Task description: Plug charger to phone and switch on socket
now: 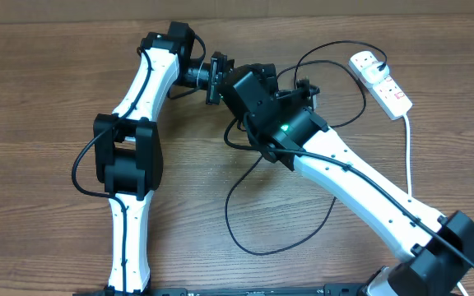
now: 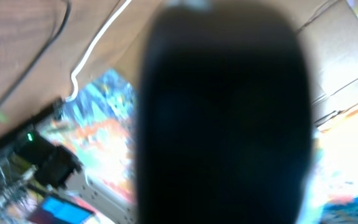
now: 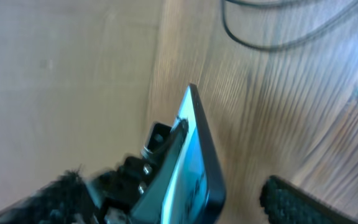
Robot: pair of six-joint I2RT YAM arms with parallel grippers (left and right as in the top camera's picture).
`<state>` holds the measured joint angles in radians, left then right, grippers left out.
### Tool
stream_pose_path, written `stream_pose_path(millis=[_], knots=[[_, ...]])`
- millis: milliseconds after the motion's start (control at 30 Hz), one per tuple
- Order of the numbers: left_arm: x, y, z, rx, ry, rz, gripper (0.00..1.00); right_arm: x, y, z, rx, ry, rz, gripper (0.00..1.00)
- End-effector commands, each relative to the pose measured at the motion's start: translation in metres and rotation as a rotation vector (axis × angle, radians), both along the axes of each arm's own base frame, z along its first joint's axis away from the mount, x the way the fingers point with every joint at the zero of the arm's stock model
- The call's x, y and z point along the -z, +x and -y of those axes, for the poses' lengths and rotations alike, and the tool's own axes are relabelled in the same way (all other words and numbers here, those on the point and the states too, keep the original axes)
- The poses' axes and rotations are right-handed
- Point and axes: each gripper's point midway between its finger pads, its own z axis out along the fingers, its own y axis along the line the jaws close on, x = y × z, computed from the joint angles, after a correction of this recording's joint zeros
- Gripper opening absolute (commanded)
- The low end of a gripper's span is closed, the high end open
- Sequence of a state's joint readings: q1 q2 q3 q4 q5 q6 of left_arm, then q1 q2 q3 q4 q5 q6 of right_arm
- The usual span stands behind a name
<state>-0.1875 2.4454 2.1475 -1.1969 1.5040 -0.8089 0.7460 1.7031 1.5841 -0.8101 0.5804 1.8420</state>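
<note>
Right gripper [image 3: 179,190]: your jaws stand wide. The ribbed pad [image 3: 291,199] at lower right is clear of the phone, and the other finger at lower left is only a dark blur.
Phone [image 3: 194,158]: lower middle of your right wrist view, up on its edge and tilted, between the two fingers, with its light blue screen showing. Overhead, the arms hide it.
Left gripper [image 1: 217,78]: upper middle overhead, close against the right arm's wrist. You cannot tell whether it is parted or closed, because your left wrist view is a blur behind one large dark shape.
Charger cable [image 1: 227,212]: thin and black, looping over the wooden table [image 1: 48,107] above and below the right arm.
White adapter [image 1: 367,62]: on the strip's upper end.
Power strip [image 1: 383,82]: upper right overhead, lying slantwise.
Thick white cord [image 1: 407,156]: runs down the right side.
</note>
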Motion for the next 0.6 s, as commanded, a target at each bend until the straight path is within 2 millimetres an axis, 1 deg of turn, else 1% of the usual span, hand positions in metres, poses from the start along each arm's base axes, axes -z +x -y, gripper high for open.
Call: stream_pose_path(millis=[0, 33, 167, 233, 267, 333, 400, 467, 567], knots=[[-0.005, 0.011, -0.001, -0.004, -0.043, 0.087, 0.04, -0.056, -0.010, 0.014, -0.177, -0.175, 0.103, 0.98], [-0.004, 0.014, -0.001, -0.006, -0.039, 0.124, 0.04, -0.067, -0.014, 0.018, -0.243, -0.248, 0.124, 0.98], [0.008, 0.025, -0.003, -0.017, 0.016, 0.288, 0.04, -0.096, -0.025, 0.028, -0.371, -0.400, 0.183, 1.00], [0.014, 0.027, -0.004, -0.017, 0.044, 0.344, 0.04, -0.106, -0.031, 0.028, -0.466, -0.486, 0.205, 1.00], [0.014, 0.028, -0.004, -0.012, 0.043, 0.393, 0.04, -0.109, -0.034, 0.026, -0.525, -0.528, 0.214, 1.00], [0.009, 0.027, -0.004, -0.002, 0.027, 0.487, 0.04, -0.110, -0.038, 0.020, -0.631, -0.583, 0.224, 1.00], [0.002, 0.025, -0.006, 0.006, 0.051, 0.574, 0.04, -0.105, -0.041, 0.013, -0.737, -0.590, 0.219, 1.00], [-0.004, 0.025, -0.010, 0.012, 0.143, 0.655, 0.04, -0.094, -0.043, 0.013, -0.802, -0.528, 0.179, 0.99], [-0.015, 0.026, -0.030, 0.010, 0.407, 0.775, 0.04, -0.078, -0.040, 0.021, -0.896, -0.382, 0.115, 0.99]])
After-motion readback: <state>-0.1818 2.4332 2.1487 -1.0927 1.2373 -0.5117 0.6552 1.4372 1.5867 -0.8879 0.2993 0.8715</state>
